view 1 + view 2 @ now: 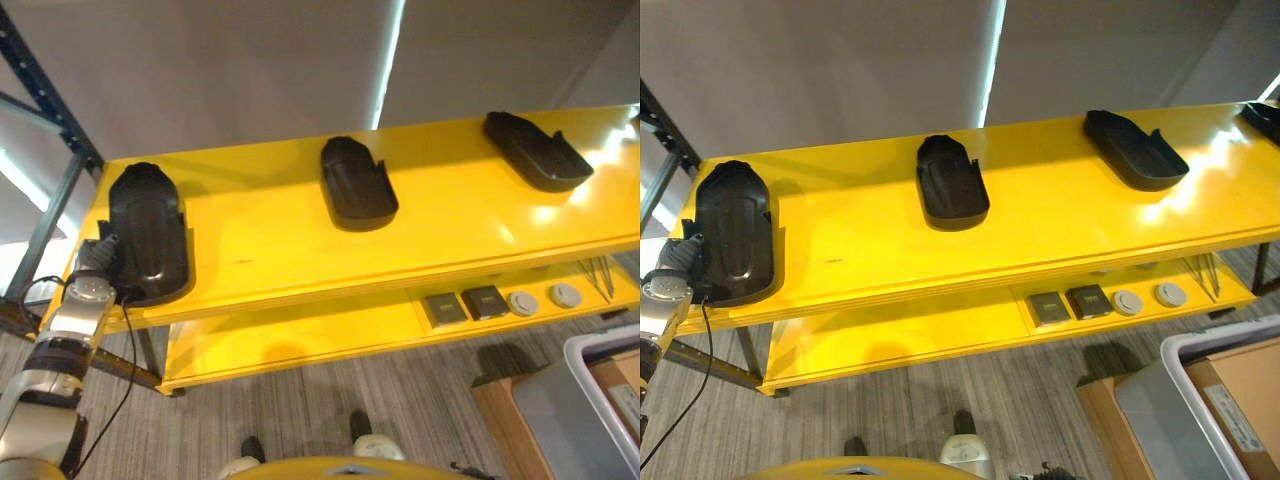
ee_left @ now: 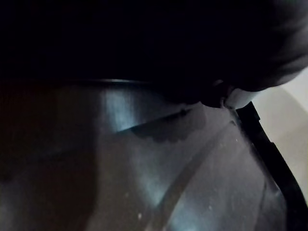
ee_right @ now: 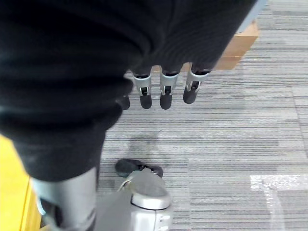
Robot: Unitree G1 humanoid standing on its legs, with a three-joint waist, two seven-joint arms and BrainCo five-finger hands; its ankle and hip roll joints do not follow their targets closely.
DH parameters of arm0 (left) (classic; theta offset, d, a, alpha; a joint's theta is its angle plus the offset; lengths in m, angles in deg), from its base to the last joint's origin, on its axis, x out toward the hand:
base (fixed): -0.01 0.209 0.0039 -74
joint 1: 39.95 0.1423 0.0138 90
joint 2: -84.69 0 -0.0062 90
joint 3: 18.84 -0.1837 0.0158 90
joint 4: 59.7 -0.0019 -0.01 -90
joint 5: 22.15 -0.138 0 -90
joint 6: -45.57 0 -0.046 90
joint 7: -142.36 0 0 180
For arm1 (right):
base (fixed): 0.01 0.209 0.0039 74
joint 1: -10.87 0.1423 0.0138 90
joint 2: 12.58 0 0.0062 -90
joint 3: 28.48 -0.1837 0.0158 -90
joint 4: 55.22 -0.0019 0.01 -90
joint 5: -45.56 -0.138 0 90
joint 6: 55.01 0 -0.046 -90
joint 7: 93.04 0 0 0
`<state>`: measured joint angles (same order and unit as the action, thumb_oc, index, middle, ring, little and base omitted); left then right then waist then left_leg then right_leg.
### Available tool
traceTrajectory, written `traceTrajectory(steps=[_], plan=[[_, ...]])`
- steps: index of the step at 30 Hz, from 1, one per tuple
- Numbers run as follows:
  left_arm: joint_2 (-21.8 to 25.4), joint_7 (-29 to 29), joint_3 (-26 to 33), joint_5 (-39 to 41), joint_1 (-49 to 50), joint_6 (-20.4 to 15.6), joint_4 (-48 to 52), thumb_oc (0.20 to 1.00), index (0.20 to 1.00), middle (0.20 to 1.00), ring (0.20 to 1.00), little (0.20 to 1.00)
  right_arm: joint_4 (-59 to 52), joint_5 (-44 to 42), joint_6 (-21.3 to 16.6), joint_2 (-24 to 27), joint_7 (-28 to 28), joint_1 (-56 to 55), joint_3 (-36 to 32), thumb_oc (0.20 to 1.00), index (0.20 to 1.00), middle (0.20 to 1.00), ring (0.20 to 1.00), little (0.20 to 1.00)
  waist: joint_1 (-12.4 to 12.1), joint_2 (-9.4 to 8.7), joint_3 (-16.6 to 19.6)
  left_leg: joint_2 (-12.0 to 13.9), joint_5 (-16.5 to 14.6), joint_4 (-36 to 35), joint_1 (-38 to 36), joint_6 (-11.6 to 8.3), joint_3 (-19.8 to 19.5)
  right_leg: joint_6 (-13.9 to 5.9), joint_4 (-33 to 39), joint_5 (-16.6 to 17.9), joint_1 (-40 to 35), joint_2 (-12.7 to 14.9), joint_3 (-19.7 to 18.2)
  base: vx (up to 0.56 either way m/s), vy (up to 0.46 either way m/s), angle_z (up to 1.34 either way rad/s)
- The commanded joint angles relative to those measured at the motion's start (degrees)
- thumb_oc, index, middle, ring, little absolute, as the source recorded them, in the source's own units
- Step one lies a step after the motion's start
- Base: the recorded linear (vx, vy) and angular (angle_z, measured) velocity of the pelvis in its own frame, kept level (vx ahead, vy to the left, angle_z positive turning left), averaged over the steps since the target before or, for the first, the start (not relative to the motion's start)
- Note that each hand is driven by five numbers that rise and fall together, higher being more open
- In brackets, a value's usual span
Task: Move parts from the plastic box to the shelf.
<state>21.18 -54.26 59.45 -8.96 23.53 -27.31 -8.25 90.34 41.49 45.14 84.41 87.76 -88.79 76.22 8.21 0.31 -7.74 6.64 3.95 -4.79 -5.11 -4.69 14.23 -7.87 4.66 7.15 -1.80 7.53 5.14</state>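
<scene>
- Since the job is getting parts out of the plastic box (image 1: 600, 372) and up onto the shelf (image 1: 430, 235), the yellow top board is where everything lands, and four black moulded parts are lined up along it, well apart from each other.
- The left hand (image 1: 100, 262) is at the near end of the leftmost part (image 1: 148, 232), right at the front left corner of the shelf. I can't tell whether the fingers grip it or are let go; the left wrist view is just dark plastic up close.
- That part lies flat with its near end just behind the front edge, so I'd guess I'm mid-placement or just nudging it in.
- The two middle parts sit further back, open side up, spaced so there's room between them.
- My right hand (image 3: 163, 94) hangs over the carpet, fingers straight and relaxed, holding nothing.
- The lower shelf (image 1: 300, 335) has some small square and round bits, none of my business.
</scene>
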Motion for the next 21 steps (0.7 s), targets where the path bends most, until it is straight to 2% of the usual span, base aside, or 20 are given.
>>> traceTrajectory(steps=[1,8,14,21], plan=[[1.5,0.1,1.3,-4.2,-7.3,-1.5,-1.8,0.200,0.200,0.200,0.200,0.200,1.9,0.9,-1.6,1.2,0.5,1.1,1.4,1.000,1.000,1.000,1.000,1.000,-0.7,0.20,-0.1,1.9,-3.3,6.2,2.4,1.51,1.0,-2.19,-7.3,-4.8,3.0,1.0,-1.0,0.04,-0.001,-0.08],[0.4,-0.5,-0.5,-5.9,-9.6,0.2,-7.0,0.200,0.200,0.200,0.200,0.200,2.1,1.1,-1.9,1.8,0.9,1.0,1.3,1.000,1.000,1.000,1.000,1.000,0.4,0.08,-1.1,2.2,-3.6,7.7,3.5,1.57,1.5,-1.79,-7.7,-5.1,3.8,0.6,-2.3,0.02,0.011,-0.12],[1.1,-2.1,-1.5,-8.9,-10.9,1.5,-11.1,0.200,0.200,0.200,0.200,0.200,2.2,1.8,-3.9,2.3,1.6,0.9,1.8,1.000,1.000,1.000,1.000,1.000,1.3,-0.12,-2.3,2.5,-3.8,8.8,4.3,1.60,1.7,-1.49,-8.1,-5.3,4.3,0.4,-3.1,0.02,0.014,-0.09],[4.6,-3.2,-2.8,-9.9,-13.9,1.9,-15.2,0.200,0.200,0.200,0.200,0.200,0.8,1.3,-3.1,4.7,2.4,1.0,1.9,1.000,1.000,1.000,1.000,1.000,2.4,-0.34,-4.0,2.9,-4.0,10.2,5.7,1.42,2.0,-1.23,-8.9,-5.9,5.4,0.1,-3.8,0.00,0.022,-0.03]])
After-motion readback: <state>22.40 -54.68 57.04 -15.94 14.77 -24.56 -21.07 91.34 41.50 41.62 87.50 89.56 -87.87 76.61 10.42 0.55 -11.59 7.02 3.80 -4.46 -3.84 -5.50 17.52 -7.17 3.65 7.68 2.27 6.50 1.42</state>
